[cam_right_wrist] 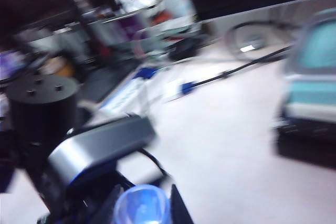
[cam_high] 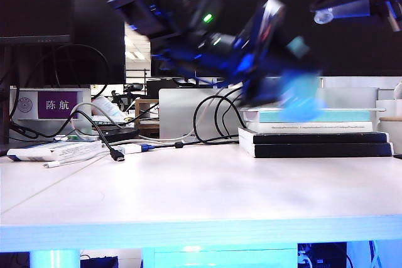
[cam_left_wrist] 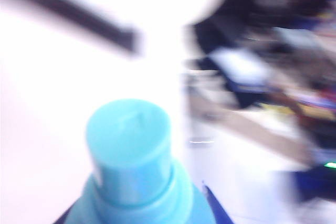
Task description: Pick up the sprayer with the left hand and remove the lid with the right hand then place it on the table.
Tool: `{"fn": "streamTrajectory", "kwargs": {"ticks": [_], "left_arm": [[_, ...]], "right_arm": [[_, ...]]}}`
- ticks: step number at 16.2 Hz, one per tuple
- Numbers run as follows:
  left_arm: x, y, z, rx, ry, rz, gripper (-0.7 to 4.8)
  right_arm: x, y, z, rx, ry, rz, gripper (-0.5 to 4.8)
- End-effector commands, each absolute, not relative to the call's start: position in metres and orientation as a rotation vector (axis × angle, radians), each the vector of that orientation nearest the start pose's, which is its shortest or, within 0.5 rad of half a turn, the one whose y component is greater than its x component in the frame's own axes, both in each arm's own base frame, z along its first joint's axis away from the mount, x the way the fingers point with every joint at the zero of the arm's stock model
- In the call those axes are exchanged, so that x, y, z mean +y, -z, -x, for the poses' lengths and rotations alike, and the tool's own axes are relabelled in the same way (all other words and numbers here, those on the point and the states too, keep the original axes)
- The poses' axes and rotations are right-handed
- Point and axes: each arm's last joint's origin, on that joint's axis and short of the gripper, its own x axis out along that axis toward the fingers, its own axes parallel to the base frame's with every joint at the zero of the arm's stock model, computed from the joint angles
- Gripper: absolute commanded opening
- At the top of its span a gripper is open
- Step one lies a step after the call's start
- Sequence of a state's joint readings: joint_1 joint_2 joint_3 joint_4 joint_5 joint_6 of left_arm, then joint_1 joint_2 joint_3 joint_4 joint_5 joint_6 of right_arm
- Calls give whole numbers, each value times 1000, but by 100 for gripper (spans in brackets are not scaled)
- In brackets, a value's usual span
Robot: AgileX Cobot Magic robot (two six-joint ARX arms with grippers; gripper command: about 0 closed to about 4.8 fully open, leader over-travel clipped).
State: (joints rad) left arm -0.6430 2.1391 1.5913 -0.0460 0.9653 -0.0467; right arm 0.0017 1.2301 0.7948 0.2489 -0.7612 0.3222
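The teal sprayer (cam_high: 301,94) hangs blurred above the table (cam_high: 207,192), right of the middle, with my left gripper (cam_high: 271,76) shut on its body. In the left wrist view its bare teal nozzle (cam_left_wrist: 128,140) fills the foreground, and a dark fingertip (cam_left_wrist: 211,205) of my left gripper (cam_left_wrist: 139,214) presses each shoulder. The clear lid (cam_high: 323,16) is off the nozzle and up at the top right, held in my right gripper (cam_high: 330,10). In the right wrist view the lid (cam_right_wrist: 142,206) sits between the black fingers of my right gripper (cam_right_wrist: 143,208).
A stack of books (cam_high: 314,137) lies at the back right, just below the sprayer. Black and white cables (cam_high: 207,117) and a flat white box (cam_high: 56,150) lie at the back left. The left arm's silver block (cam_right_wrist: 100,145) is close beside the right gripper.
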Motion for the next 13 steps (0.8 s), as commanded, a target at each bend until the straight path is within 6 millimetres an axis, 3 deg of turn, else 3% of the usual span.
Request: {"fn": "streamTrajectory", "kwargs": {"ticks": [1, 3, 8, 13], "left_arm": [[-268, -191, -379, 730, 1353, -38, 201], [-249, -186, -388, 721, 1307, -114, 199], [-241, -172, -387, 555, 1296, -226, 78], [-231, -171, -374, 307, 1179, -290, 75]], "right_arm": [[25, -275, -269, 294, -631, -315, -5], [38, -247, -276, 371, -584, -272, -5], [54, -187, -305, 512, -519, -211, -5], [55, -163, -317, 521, -493, -207, -5]]}}
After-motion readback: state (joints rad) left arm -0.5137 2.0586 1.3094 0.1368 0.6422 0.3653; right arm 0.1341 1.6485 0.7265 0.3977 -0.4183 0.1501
